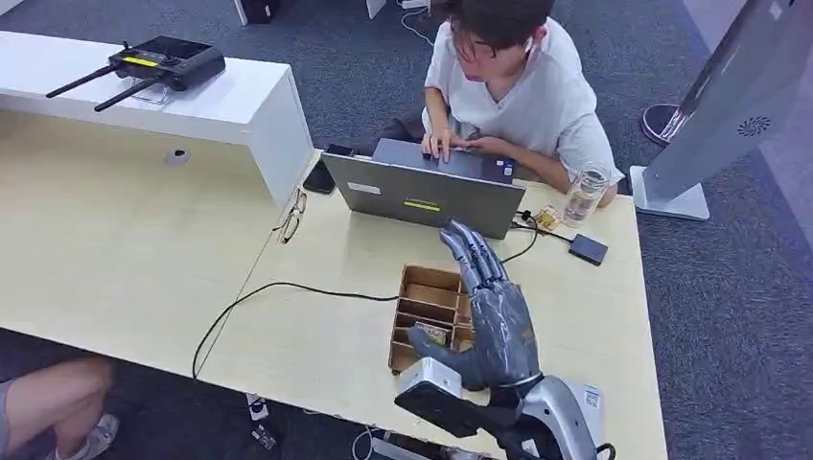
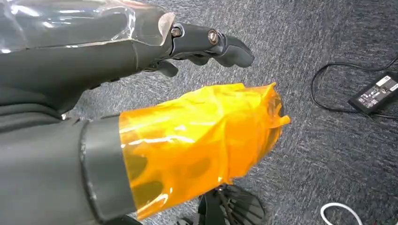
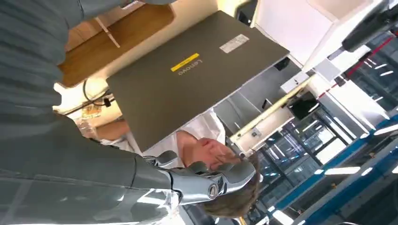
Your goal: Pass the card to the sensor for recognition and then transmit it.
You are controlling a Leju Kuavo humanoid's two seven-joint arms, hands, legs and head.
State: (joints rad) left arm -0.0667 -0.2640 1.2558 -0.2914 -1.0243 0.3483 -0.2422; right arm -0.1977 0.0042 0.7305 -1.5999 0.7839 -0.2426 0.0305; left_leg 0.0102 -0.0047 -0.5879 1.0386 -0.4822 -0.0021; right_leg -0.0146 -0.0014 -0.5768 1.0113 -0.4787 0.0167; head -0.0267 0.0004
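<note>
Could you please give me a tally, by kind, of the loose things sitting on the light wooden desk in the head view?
Laptop: 1
Wooden tray: 1
Glass jar: 1
Pair of glasses: 1
Phone: 1
Small black box: 1
Small yellow packet: 1
White device with QR label: 1
Total: 8

The right hand (image 1: 489, 321) is raised above the wooden organiser (image 1: 427, 311), fingers extended and slightly spread toward the laptop (image 1: 422, 196), thumb set out to the side; nothing is held. The left hand (image 2: 141, 93) is seen hanging over the carpet (image 2: 328, 154), its thumb wrapped in orange film, fingers loosely curled, nothing gripped.
</note>
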